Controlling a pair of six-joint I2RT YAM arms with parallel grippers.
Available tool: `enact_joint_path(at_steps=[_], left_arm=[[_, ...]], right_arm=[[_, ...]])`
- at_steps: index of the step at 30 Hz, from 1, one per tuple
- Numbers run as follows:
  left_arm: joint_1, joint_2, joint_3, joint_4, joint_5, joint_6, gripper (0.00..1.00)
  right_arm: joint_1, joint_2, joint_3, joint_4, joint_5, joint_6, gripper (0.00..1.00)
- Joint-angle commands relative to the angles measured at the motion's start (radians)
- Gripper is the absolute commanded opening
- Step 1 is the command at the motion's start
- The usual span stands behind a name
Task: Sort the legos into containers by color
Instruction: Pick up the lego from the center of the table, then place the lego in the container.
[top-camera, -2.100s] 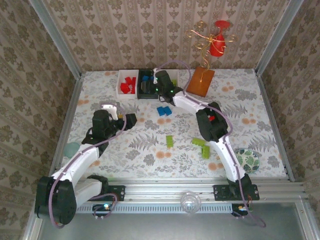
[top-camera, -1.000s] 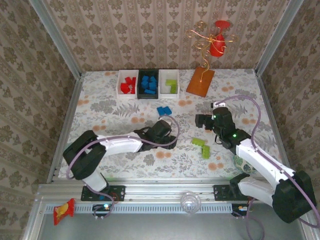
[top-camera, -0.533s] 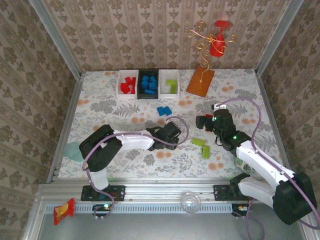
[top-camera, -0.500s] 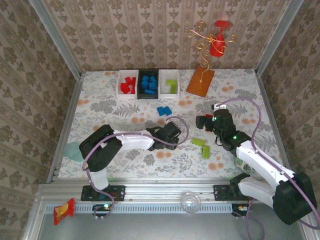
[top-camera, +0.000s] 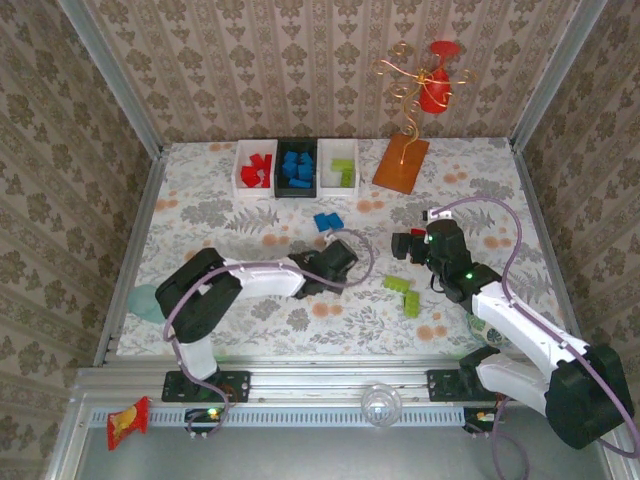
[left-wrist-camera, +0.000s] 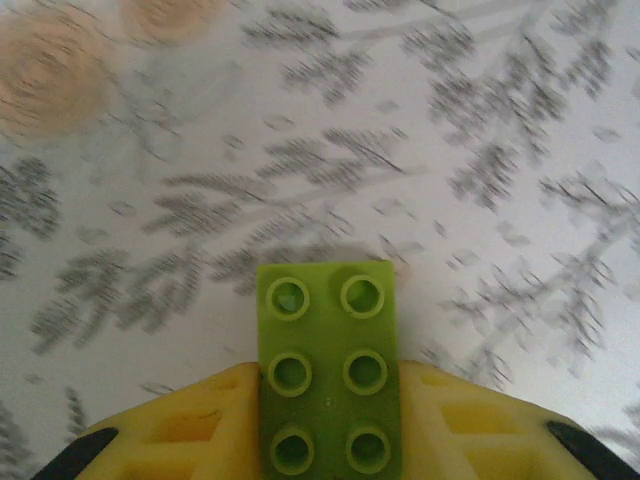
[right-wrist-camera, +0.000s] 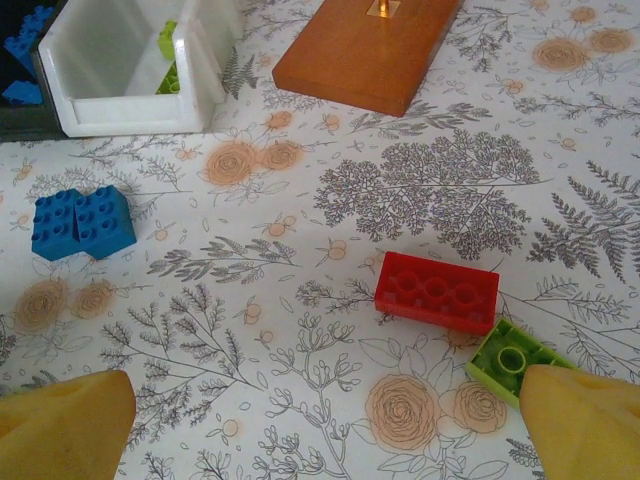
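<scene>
My left gripper (top-camera: 335, 262) is at the table's centre, shut on a lime green lego (left-wrist-camera: 328, 370) that sticks out ahead of its yellow fingers (left-wrist-camera: 190, 425) just above the cloth. To the right, my right gripper (top-camera: 405, 245) is open over the cloth. A red lego (right-wrist-camera: 437, 290) and a green one (right-wrist-camera: 508, 360) lie just ahead of its right fingertip (right-wrist-camera: 585, 425). Two blue legos (top-camera: 327, 221) and two more green legos (top-camera: 400, 285) lie loose. At the back stand the white bin of reds (top-camera: 255, 165), the black bin of blues (top-camera: 297, 165) and the white bin of greens (top-camera: 340, 165).
The orange board (top-camera: 400, 163), carrying a wire stand with a red ornament (top-camera: 437, 85), stands right of the bins. A teal cup (top-camera: 145, 298) sits at the left edge and a patterned plate (top-camera: 495, 320) near the right arm's base.
The right arm has left the bins and come down to the middle right. The left arm has swung in to the centre and taken the green lego. Little movement of the right arm in the last half second.
</scene>
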Motion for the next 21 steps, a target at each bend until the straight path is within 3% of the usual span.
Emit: enact_joint_path(at_steps=[1, 9, 21], left_arm=[[0.096, -0.05, 0.105, 0.072, 0.034, 0.118, 0.36], [0.249, 0.098, 0.42, 0.067, 0.092, 0.229, 0.36], [0.326, 0.51, 0.994, -0.098, 0.074, 0.324, 0.39]], right_arm=[[-0.006, -0.018, -0.011, 0.023, 0.006, 0.017, 1.0], [-0.006, -0.035, -0.013, 0.024, -0.022, 0.037, 1.0], [-0.006, -0.051, -0.004, 0.013, -0.063, 0.054, 1.0]])
